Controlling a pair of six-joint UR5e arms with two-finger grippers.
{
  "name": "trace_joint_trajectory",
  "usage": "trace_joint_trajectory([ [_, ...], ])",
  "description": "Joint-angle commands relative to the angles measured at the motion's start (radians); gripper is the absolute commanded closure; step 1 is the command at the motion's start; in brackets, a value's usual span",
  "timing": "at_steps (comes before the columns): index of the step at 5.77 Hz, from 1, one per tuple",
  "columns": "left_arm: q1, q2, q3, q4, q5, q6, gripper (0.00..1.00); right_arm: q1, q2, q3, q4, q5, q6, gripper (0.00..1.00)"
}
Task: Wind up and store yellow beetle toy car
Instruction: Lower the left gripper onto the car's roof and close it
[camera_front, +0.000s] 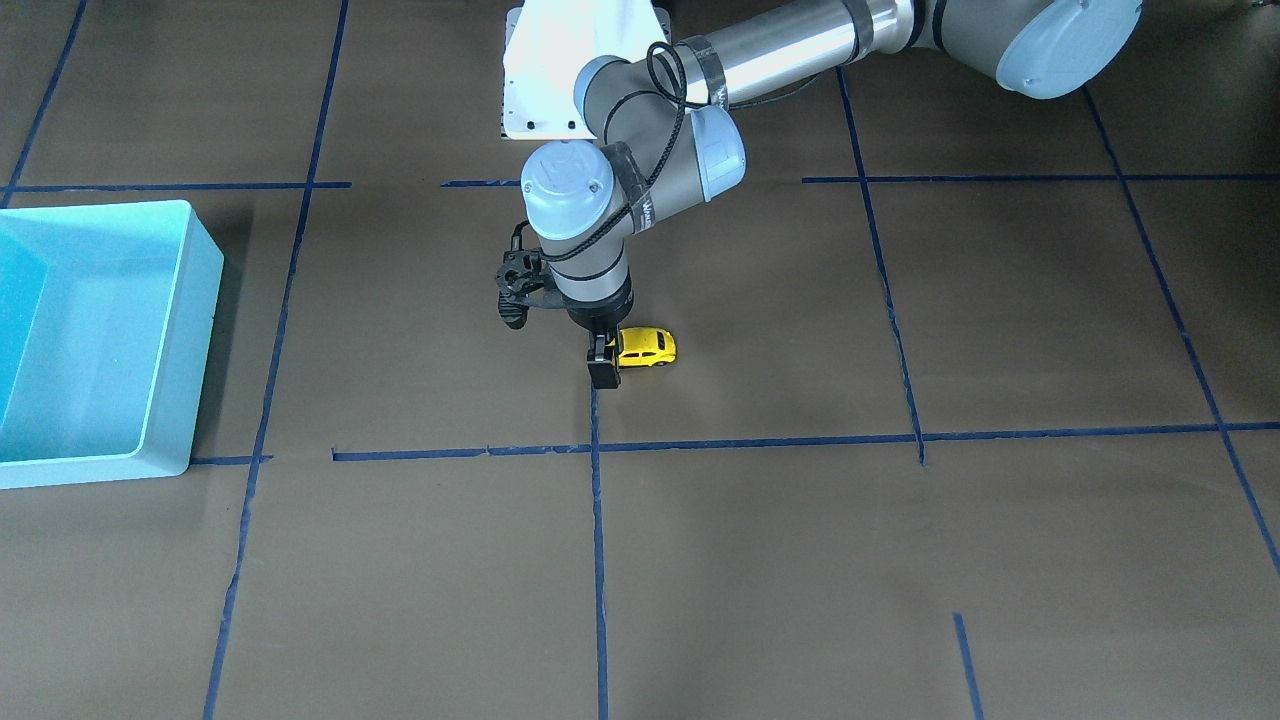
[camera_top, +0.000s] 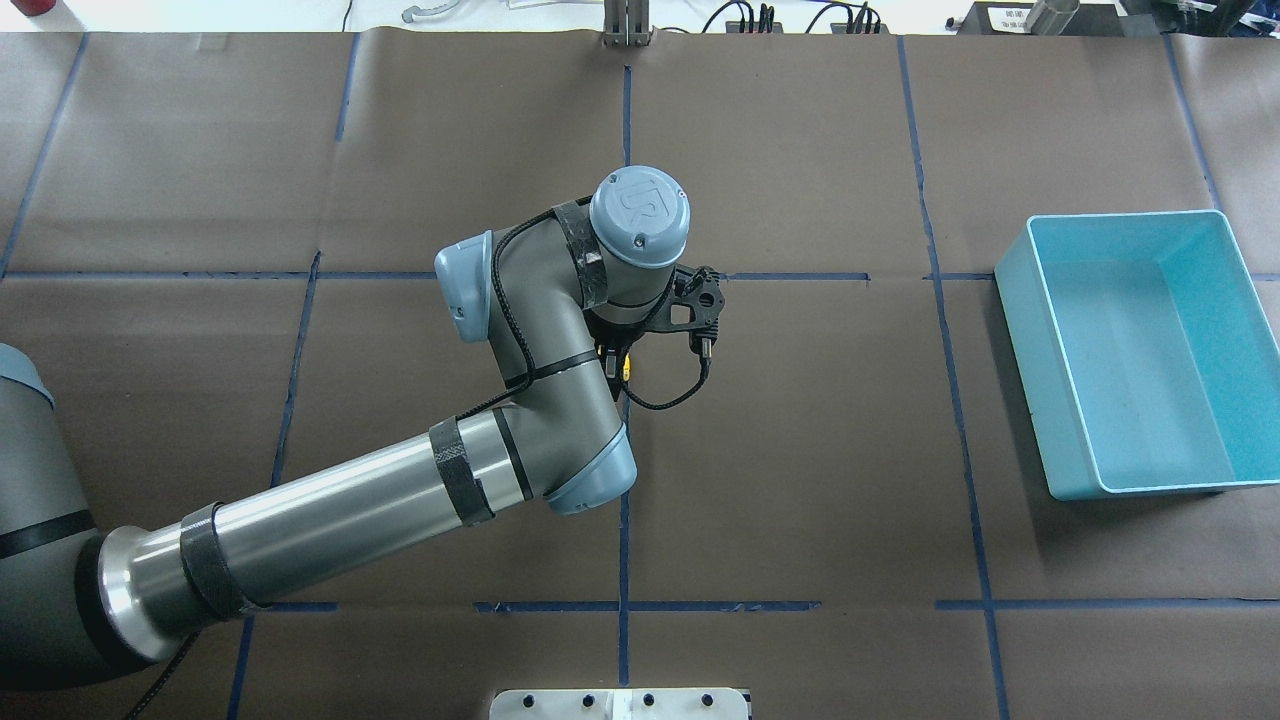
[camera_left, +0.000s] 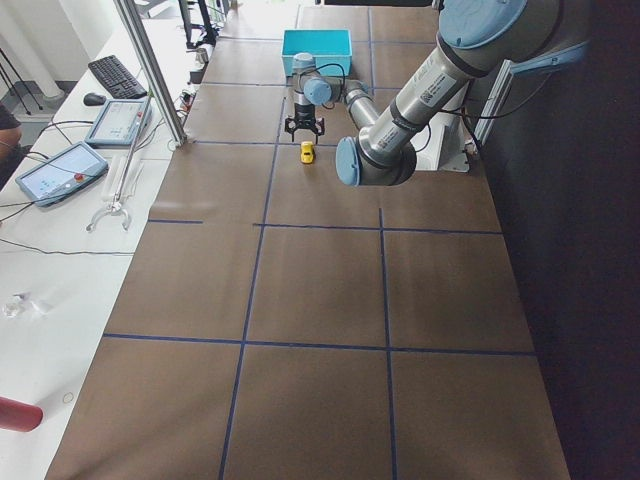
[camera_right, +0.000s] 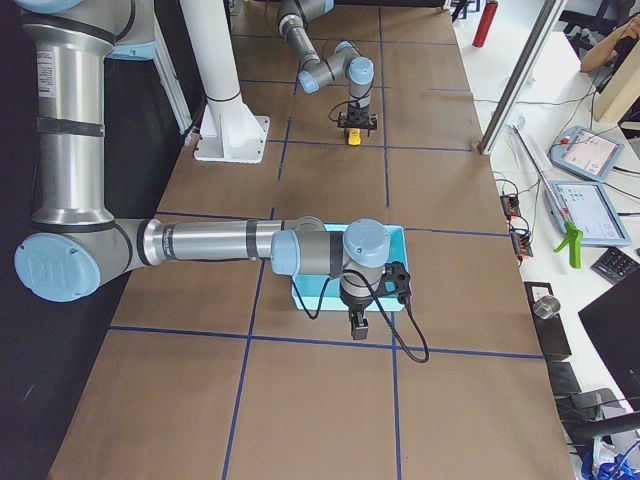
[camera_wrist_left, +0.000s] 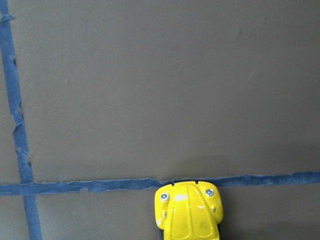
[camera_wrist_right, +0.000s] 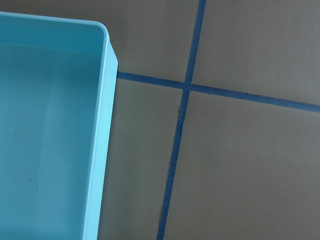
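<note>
The yellow beetle toy car (camera_front: 648, 347) sits on the brown table near its middle. My left gripper (camera_front: 603, 365) reaches straight down at the car's tail end, its fingers wide open. The left wrist view shows only the car's nose (camera_wrist_left: 189, 214) on a blue tape line. In the overhead view the arm hides all but a yellow sliver of the car (camera_top: 625, 368). The light blue bin (camera_front: 205, 262) stands empty at the table's end on my right. My right gripper (camera_right: 358, 325) hangs by the bin (camera_right: 398, 250); I cannot tell whether it is open.
Blue tape lines (camera_front: 598, 560) divide the brown table cover into squares. The white base plate (camera_front: 540, 80) of the robot sits behind the car. The right wrist view shows the bin's corner (camera_wrist_right: 102, 60) and a tape crossing. Tablets and tools lie on side benches beyond the table.
</note>
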Motion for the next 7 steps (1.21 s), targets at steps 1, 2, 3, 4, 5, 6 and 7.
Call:
trace_joint_trajectory([
  [1, 0.018, 0.005, 0.012, -0.017, -0.018, -0.002, 0.09, 0.0, -0.001, 0.0, 0.0, 0.004, 0.001, 0.0],
  [2, 0.018, 0.005, 0.01, -0.017, -0.02, -0.004, 0.67, 0.0, -0.001, 0.0, 0.0, 0.004, 0.001, 0.0],
  [3, 0.018, 0.003, 0.007, -0.017, -0.02, 0.001, 0.93, 0.001, -0.003, 0.002, 0.0, 0.007, 0.001, 0.0],
  [4, 0.018, 0.002, 0.001, -0.036, -0.038, 0.001, 0.96, 0.001, -0.007, 0.002, 0.0, 0.008, 0.0, 0.0],
  [5, 0.017, -0.001, -0.014, -0.081, -0.055, -0.007, 0.97, 0.001, -0.01, 0.003, 0.002, 0.008, 0.001, 0.0],
  [6, 0.017, -0.003, -0.034, -0.135, -0.06, -0.109, 0.97, 0.0, -0.01, 0.003, 0.002, 0.008, 0.0, 0.0],
  [7, 0.018, -0.001, -0.033, -0.225, -0.076, -0.154, 0.97, 0.001, -0.01, 0.002, 0.002, 0.007, 0.001, 0.0],
])
